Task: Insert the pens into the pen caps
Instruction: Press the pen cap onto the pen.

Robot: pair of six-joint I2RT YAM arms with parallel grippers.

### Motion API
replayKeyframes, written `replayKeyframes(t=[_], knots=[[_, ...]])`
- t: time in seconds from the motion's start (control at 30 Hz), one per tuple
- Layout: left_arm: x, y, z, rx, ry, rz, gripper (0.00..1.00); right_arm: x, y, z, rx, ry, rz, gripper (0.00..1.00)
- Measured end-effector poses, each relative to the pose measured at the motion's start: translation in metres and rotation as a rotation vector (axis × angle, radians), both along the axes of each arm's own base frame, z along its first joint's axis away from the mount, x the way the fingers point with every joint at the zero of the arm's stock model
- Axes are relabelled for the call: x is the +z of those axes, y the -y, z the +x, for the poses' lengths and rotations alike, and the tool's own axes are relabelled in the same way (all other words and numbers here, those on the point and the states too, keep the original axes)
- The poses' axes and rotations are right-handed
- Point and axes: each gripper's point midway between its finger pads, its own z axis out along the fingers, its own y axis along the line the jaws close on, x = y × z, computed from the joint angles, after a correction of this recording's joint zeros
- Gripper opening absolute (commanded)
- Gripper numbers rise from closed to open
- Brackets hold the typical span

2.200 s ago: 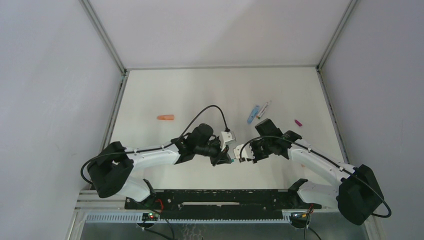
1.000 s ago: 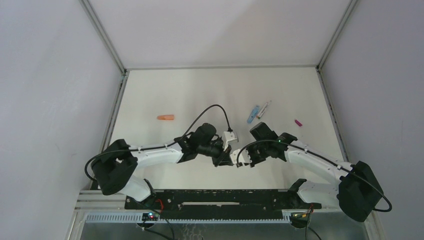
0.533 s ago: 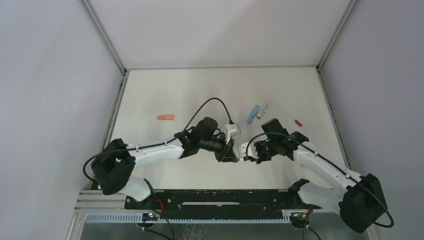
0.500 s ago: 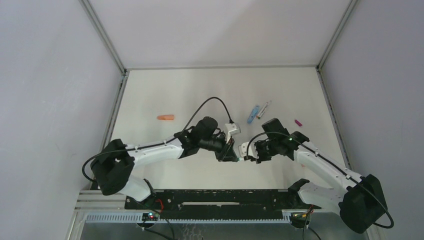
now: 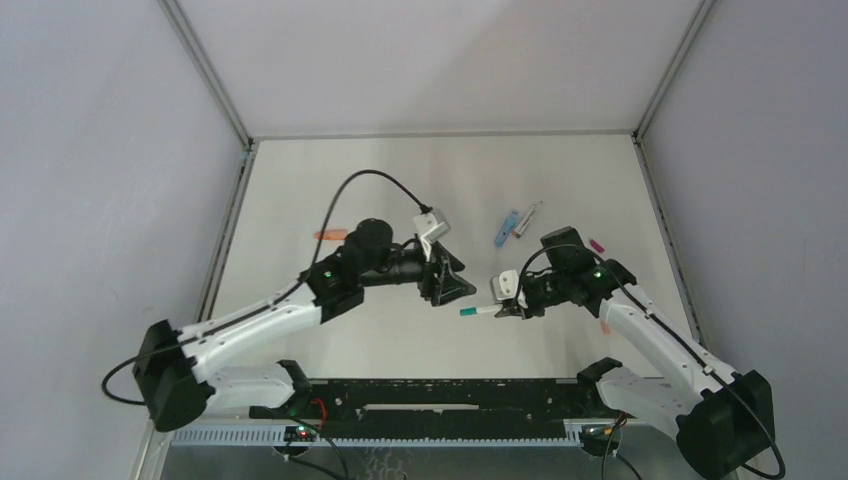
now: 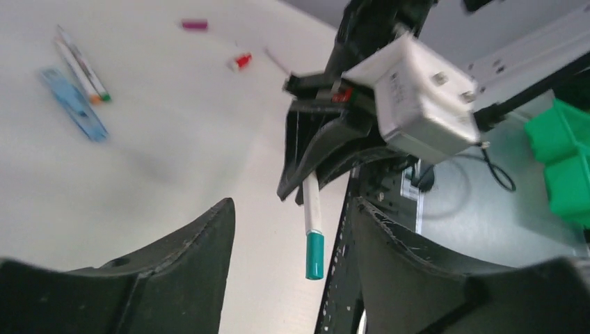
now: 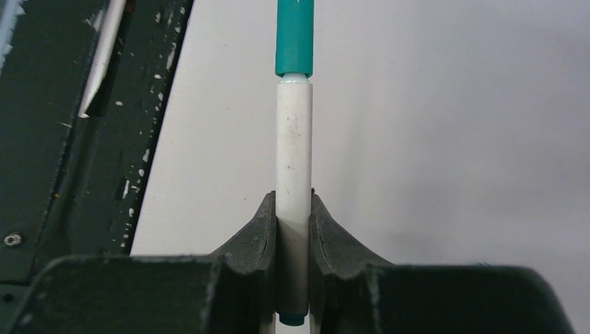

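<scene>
Clamping teal-capped pen (image 7: 293, 153), right pincer (image 7: 293, 209), left pincer (image 5: 447, 281) agape, spare pens (image 5: 528, 218) beyond

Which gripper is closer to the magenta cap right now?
Right. The right gripper, holding the teal-capped pen, sits left of the magenta cap, toward the near side; the left gripper, open, is even farther left.

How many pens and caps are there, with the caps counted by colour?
Pens: 3, one in the right gripper, two lying loose.
Teal cap: 1, on the held pen.
Magenta cap: 1
Small red piece: 1
Total: 6
</scene>
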Motion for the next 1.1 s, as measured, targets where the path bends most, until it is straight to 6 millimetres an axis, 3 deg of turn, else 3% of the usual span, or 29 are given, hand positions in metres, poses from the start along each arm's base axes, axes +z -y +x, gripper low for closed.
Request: replayKeyframes(t=[0.07, 0.2, 0.3, 0.47, 0.63, 0.87, 1.1], knots=[[0.021, -0.007, 0.002, 0.037, 0.044, -0.044, 0.75, 0.002, 0.000, -0.001, -0.003, -0.011, 0.014, 0.00], [0.078, -0.029, 0.003, 0.124, 0.160, -0.201, 0.99, 0.016, 0.000, -0.003, -0.011, -0.054, 0.068, 0.00], [0.104, -0.046, -0.003, 0.167, 0.207, -0.325, 1.00, 0.032, 0.001, 0.000, -0.034, -0.085, 0.132, 0.00], [0.104, -0.054, -0.003, 0.234, 0.133, -0.465, 0.99, 0.070, 0.009, 0.014, -0.137, -0.182, 0.268, 0.00], [0.090, -0.053, 0.011, 0.329, -0.044, -0.573, 0.85, 0.108, 0.011, 0.025, -0.227, -0.300, 0.373, 0.00], [0.109, -0.050, 0.027, 0.438, -0.181, -0.724, 0.82, 0.128, 0.007, 0.032, -0.312, -0.451, 0.424, 0.00], [0.110, -0.024, 0.048, 0.526, -0.301, -0.729, 0.71, 0.135, 0.005, 0.034, -0.341, -0.501, 0.439, 0.00]])
